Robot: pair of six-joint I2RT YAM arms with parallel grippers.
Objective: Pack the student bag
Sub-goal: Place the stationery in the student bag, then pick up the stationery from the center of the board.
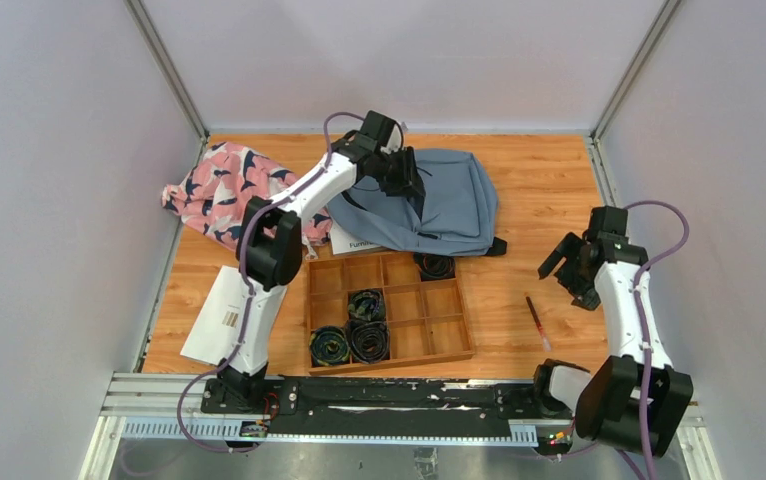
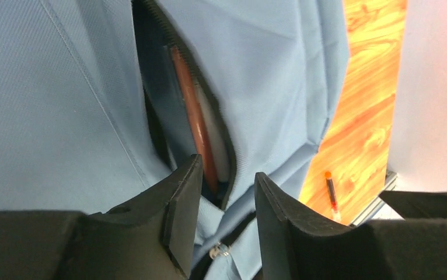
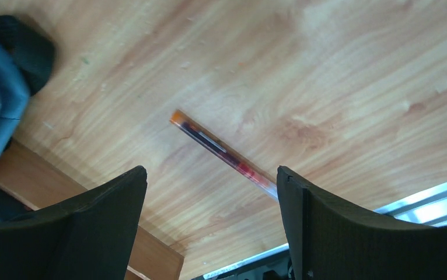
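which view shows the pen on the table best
Right wrist: the pen lies large and sharp under the open right tool. Top external shows it as a thin sliver right of the tray; left wrist catches it small past the student bag.

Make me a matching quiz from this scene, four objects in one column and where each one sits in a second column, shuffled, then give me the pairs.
1. student bag
2. pen
3. wooden tray
4. pink cloth

A. near centre
B. far left
C. far centre
D. right side, lying alone

Pairs: 1-C, 2-D, 3-A, 4-B
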